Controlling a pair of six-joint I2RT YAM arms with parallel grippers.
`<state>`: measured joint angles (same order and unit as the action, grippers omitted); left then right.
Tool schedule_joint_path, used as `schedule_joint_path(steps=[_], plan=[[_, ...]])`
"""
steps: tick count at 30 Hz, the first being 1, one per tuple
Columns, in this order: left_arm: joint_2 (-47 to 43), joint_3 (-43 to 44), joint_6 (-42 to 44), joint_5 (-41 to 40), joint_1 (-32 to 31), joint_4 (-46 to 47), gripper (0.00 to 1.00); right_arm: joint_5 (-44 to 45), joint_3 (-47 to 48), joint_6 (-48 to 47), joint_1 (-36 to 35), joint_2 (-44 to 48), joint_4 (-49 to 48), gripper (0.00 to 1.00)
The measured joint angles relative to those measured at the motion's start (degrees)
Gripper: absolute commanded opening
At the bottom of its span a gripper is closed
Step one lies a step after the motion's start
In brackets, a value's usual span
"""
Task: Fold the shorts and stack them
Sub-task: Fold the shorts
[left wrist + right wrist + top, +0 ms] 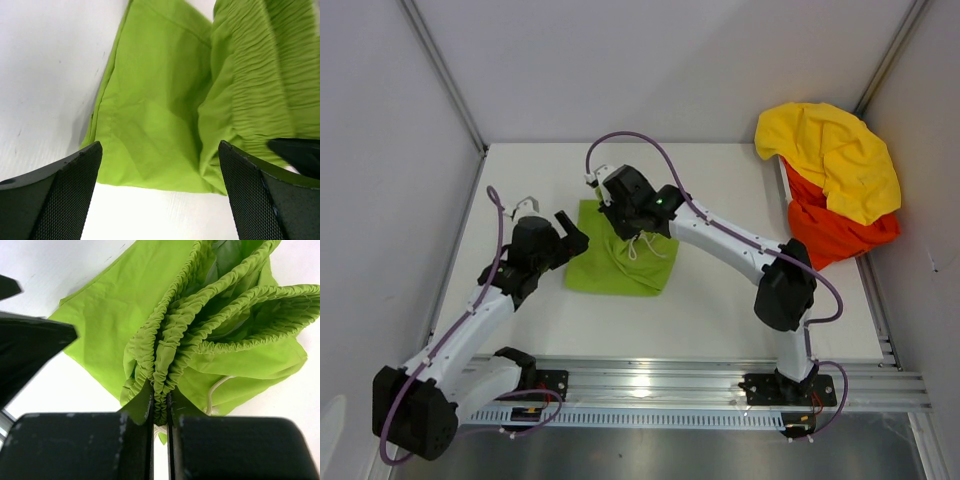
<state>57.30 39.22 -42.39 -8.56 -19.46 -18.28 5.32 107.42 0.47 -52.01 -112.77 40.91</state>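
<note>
The lime-green shorts [620, 268] lie partly folded on the white table [720, 300], left of the middle. My right gripper [620, 218] is shut on their gathered elastic waistband [165, 365], pinching the bunched folds and holding them raised. A white drawstring [212, 392] hangs beside the fingers. My left gripper [572, 232] hovers open just off the cloth's left edge, with nothing between its fingers [75, 175]. In the left wrist view the green cloth [160, 100] lies flat ahead of it. The orange-red shorts [830, 235] sit crumpled at the far right.
A yellow cloth [835, 155] is heaped on top of the orange-red shorts at the right wall. White panels enclose the table on three sides. A metal rail [700, 385] carrying both arm bases runs along the near edge.
</note>
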Motion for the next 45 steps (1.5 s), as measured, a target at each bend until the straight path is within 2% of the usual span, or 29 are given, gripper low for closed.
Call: schedule_joint_path(steps=[2,3,4,5,7,8,11,12,18,21,22,30,33,34,37,45], plan=[[-2.8,0.1,-0.7,-1.1,0.3,-1.0,0.99,-0.6,-0.1,0.7,0.0,-0.5,-1.0,0.11],[-3.8,0.3,-0.9,-1.7,0.4,-1.7,0.99,-1.0,-0.1,1.2,0.1,-0.9,-1.6,0.22],[-4.5,0.5,-1.1,-2.1,0.5,-2.1,0.99,-1.4,-0.1,2.0,0.1,-1.2,-2.3,0.28],[-4.8,0.8,-1.1,-2.5,0.5,-2.5,0.99,-1.8,-0.2,2.6,0.1,-1.5,-3.1,0.43],[-4.8,1.4,-1.1,-3.2,0.6,-3.1,0.99,-2.6,-1.2,3.9,0.0,-1.8,-5.9,0.57],[-4.8,1.5,-1.1,-3.4,0.7,-3.3,0.99,-3.2,-2.1,4.4,-0.1,-1.8,-7.6,0.72],[-4.8,1.5,-1.1,-3.9,0.8,-4.6,0.99,-6.4,-5.9,6.1,-0.2,-1.8,-13.6,0.87],[-4.9,1.5,-1.1,-4.2,0.8,-4.9,0.99,-7.6,-7.3,6.6,-0.2,-1.8,-15.3,0.88],[-6.8,1.5,-1.1,-5.1,0.9,-5.2,0.99,-13.0,-13.9,10.1,0.4,-0.2,-22.1,0.88],[-6.5,1.5,-0.8,-5.0,0.9,-5.0,0.99,-14.9,-17.7,12.3,1.7,3.5,-25.0,0.84],[-6.1,1.5,-0.6,-4.9,0.9,-4.7,0.99,-15.2,-18.7,13.1,2.2,4.7,-25.6,0.8],[1.2,1.8,2.7,-1.2,1.0,0.6,0.99,-16.6,-27.7,21.9,11.3,13.7,-31.9,0.64],[5.8,3.3,4.1,1.1,1.0,1.9,0.98,-17.3,-32.0,24.3,13.3,14.3,-33.0,0.48],[7.6,4.0,4.5,1.9,1.0,2.7,0.97,-17.7,-33.6,25.0,13.5,14.3,-33.1,0.4],[11.9,5.2,4.9,4.9,1.0,5.2,0.95,-20.2,-37.3,26.5,13.3,14.1,-33.1,0.27],[20.1,6.0,4.9,11.3,1.0,10.8,0.93,-25.6,-37.9,27.6,12.9,8.6,-34.1,0.2]])
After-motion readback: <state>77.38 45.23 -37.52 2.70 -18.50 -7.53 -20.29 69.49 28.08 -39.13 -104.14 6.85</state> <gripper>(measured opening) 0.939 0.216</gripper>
